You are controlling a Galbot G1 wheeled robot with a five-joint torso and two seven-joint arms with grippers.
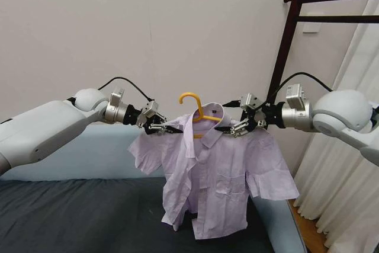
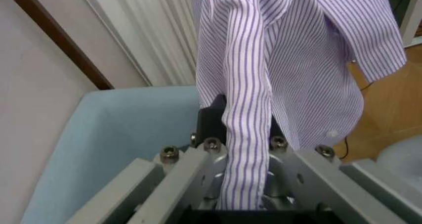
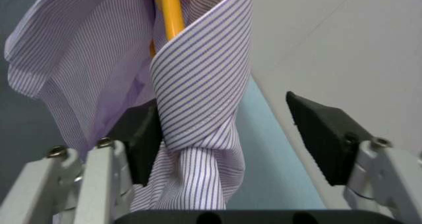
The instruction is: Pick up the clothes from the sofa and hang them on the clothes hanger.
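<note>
A purple-striped short-sleeved shirt (image 1: 213,170) hangs on a yellow hanger (image 1: 192,102), held up in the air above the sofa (image 1: 71,211). At the shirt's left shoulder my left gripper (image 1: 159,127) is shut on the cloth; the left wrist view shows a fold of the shirt (image 2: 297,46) pinched in the left gripper (image 2: 244,135). My right gripper (image 1: 237,127) is at the other shoulder. In the right wrist view the right gripper (image 3: 231,135) is open: the shirt (image 3: 86,46) and hanger (image 3: 169,11) lie against one finger, and the other pad (image 3: 323,135) stands apart.
The dark wooden clothes rack (image 1: 290,39) rises at the right behind my right arm, against the wall. A white curtain (image 1: 349,194) hangs farther right, over a wooden floor (image 1: 311,235). The sofa's light blue backrest (image 1: 100,152) runs beneath my left arm.
</note>
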